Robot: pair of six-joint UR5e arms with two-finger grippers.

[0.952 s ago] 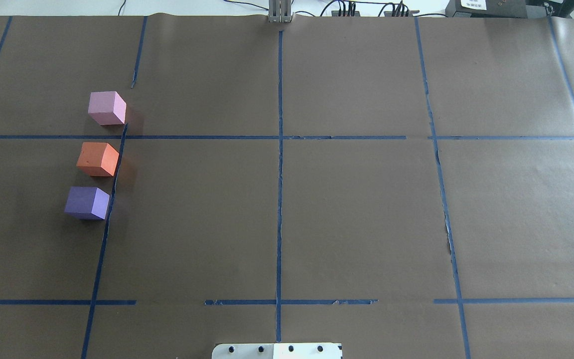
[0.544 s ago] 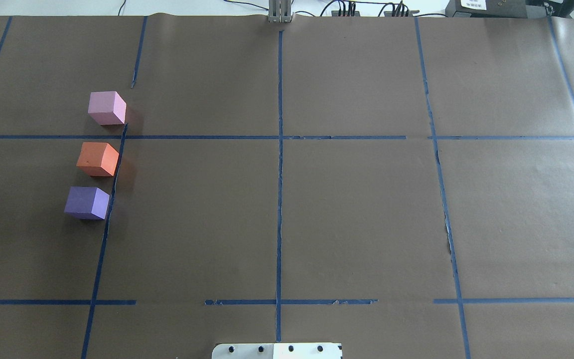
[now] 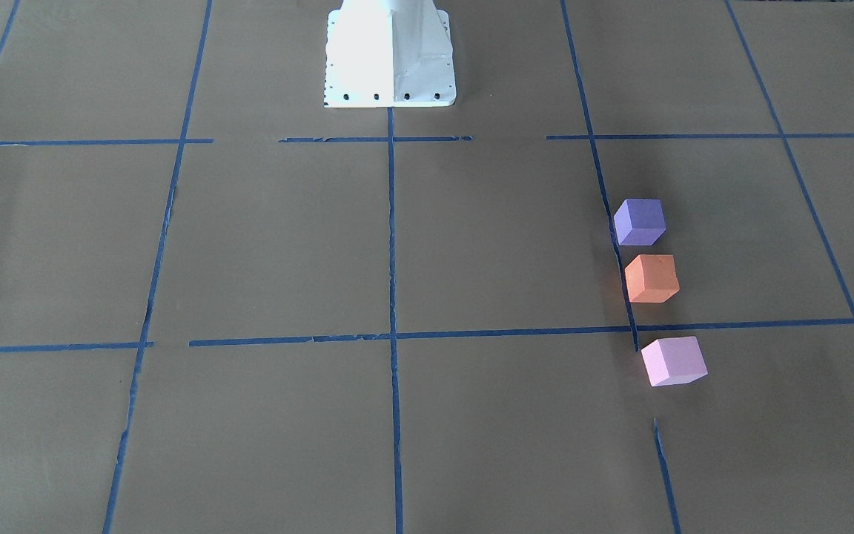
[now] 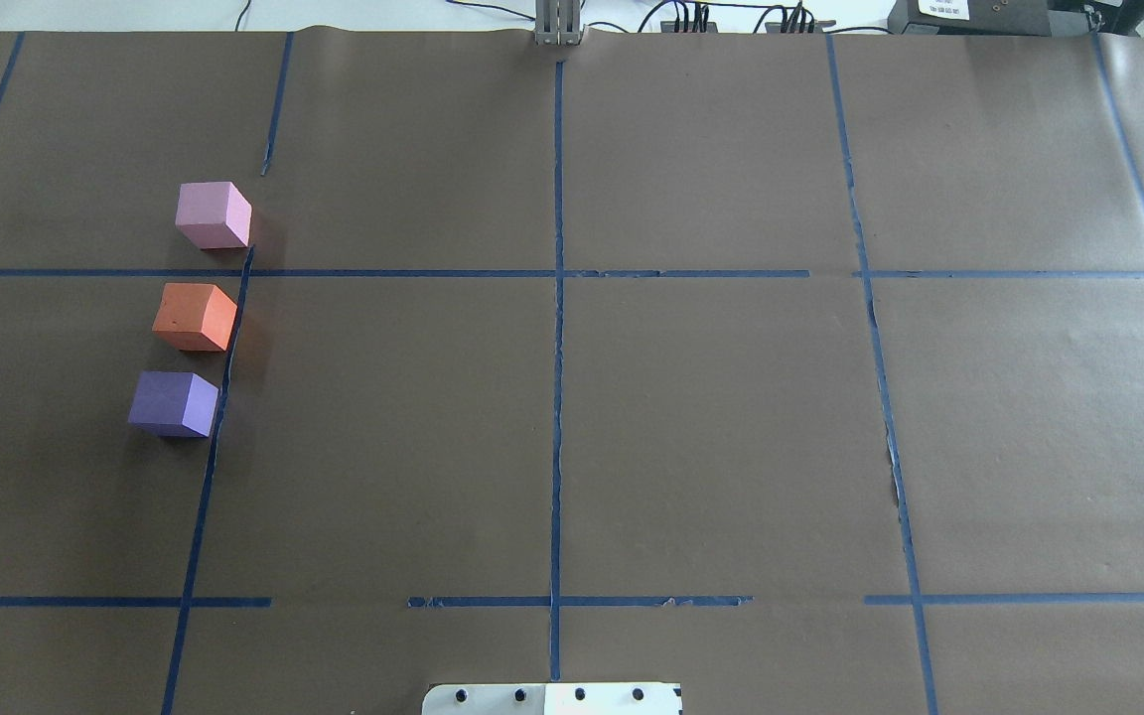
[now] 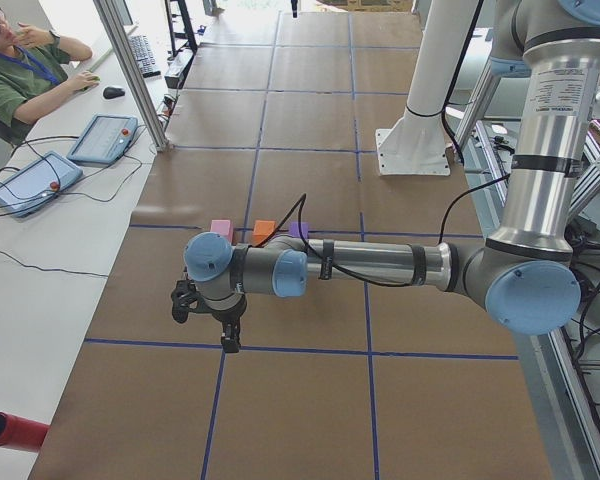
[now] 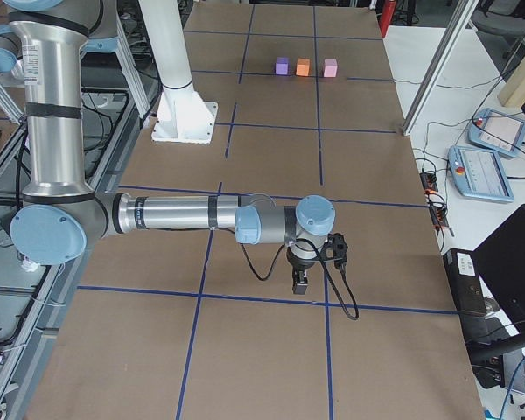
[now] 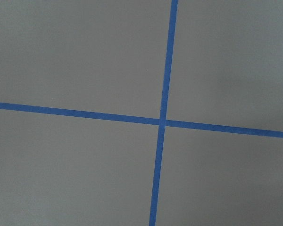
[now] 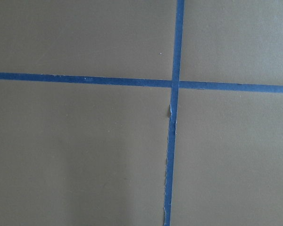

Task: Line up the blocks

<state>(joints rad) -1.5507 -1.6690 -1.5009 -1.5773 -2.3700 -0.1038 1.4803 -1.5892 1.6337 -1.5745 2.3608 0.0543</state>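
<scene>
Three cubes stand in a short row on the brown paper, beside a blue tape line on the robot's left: light pink block farthest, orange block in the middle, violet-purple block nearest. In the front-facing view they read purple, orange, pink. Small gaps separate them. My left gripper hangs over a tape crossing, well away from the blocks. My right gripper hangs over the table's other end. Both show only in the side views, so I cannot tell if they are open or shut.
Blue tape lines form a grid on the paper. The white robot base stands at the table's near edge. An operator sits at a side desk with teach pendants. Both wrist views show only paper and tape crossings.
</scene>
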